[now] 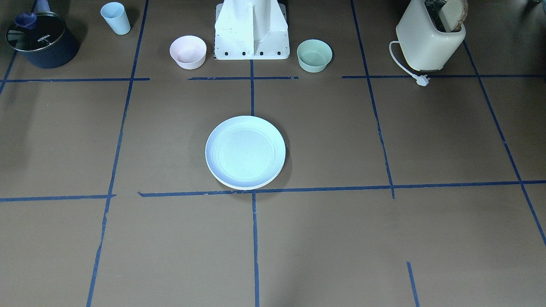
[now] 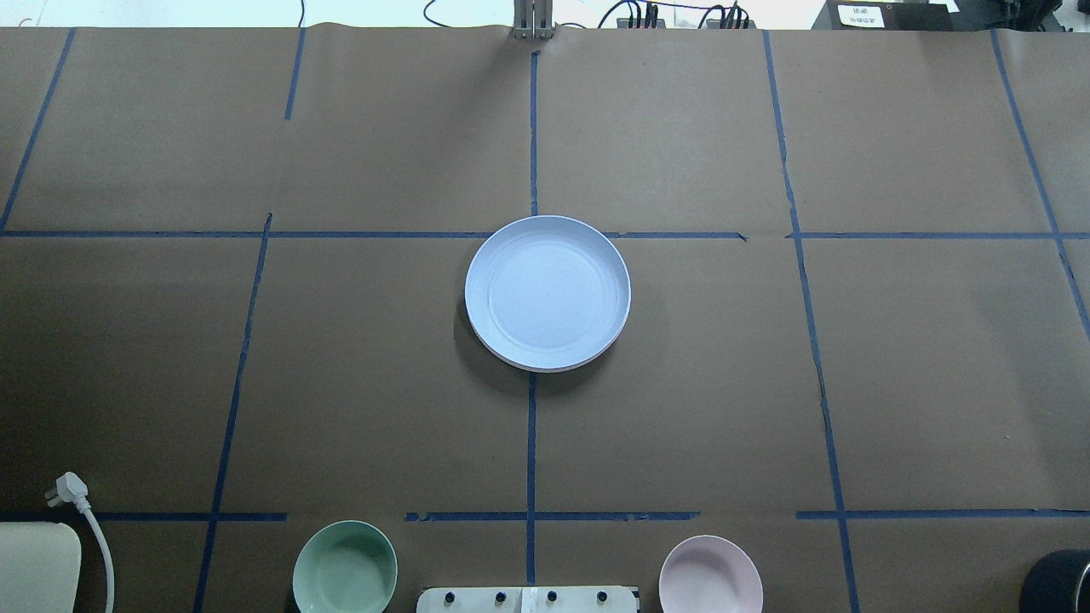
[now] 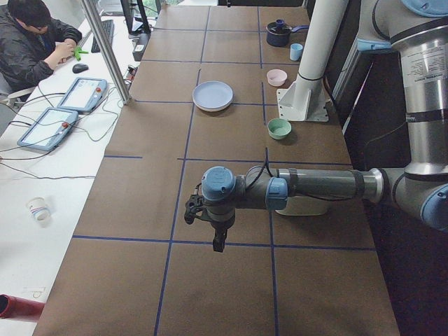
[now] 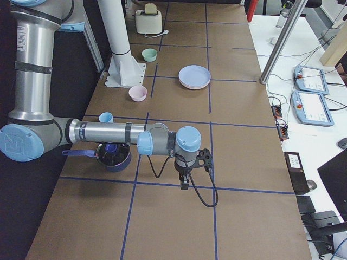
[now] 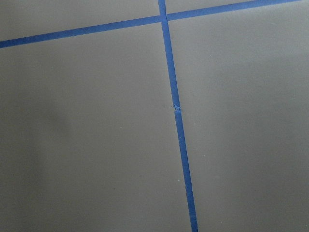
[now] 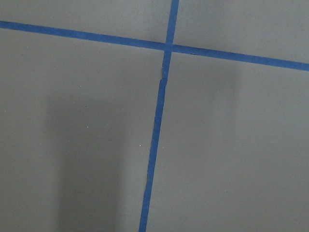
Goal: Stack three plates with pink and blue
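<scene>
Blue plate (image 2: pixel 547 292) lies uppermost at the bench (image 2: pixel 766 383) centre, with a paler rim (image 2: pixel 545 368) beneath it; layer count unclear. Stacking judged finished or nearly so. Off to the sides, left hand (image 3: pixel 218 243) and right hand (image 4: pixel 185 184) hang well apart from it, nothing seen held; how far open, cannot tell.

A robotics lab: taped-grid table (image 2: pixel 937 383), teach pendants (image 3: pixel 82 94), seated operator (image 3: pixel 31 38).
</scene>
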`<state>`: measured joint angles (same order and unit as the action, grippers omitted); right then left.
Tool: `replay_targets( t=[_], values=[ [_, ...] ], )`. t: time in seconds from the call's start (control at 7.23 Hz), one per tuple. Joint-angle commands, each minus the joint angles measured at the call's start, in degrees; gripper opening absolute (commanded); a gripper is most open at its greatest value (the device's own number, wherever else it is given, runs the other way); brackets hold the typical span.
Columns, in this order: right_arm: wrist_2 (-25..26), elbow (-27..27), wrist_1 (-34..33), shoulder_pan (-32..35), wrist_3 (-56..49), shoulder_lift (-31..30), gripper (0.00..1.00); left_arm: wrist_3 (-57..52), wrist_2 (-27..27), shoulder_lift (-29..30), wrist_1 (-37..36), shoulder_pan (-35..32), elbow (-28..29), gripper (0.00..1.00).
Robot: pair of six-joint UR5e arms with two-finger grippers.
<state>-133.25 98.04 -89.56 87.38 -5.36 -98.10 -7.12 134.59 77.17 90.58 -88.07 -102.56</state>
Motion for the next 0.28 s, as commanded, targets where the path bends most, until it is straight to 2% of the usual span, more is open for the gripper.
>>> replay_targets(
  t=[0.0, 0.14],
  values=[
    [0.01, -0.04, 0.00, -0.02, 0.00, 0.02, 1.00, 0.00, -0.03, 0.00, -0.14, 0.00, -0.01, 1.00],
    [0.01, -0.04, 0.00, -0.02, 0.00, 0.02, 1.00, 0.00, 0.05, 0.00, -0.14, 0.00, -0.01, 1.00]
  ],
)
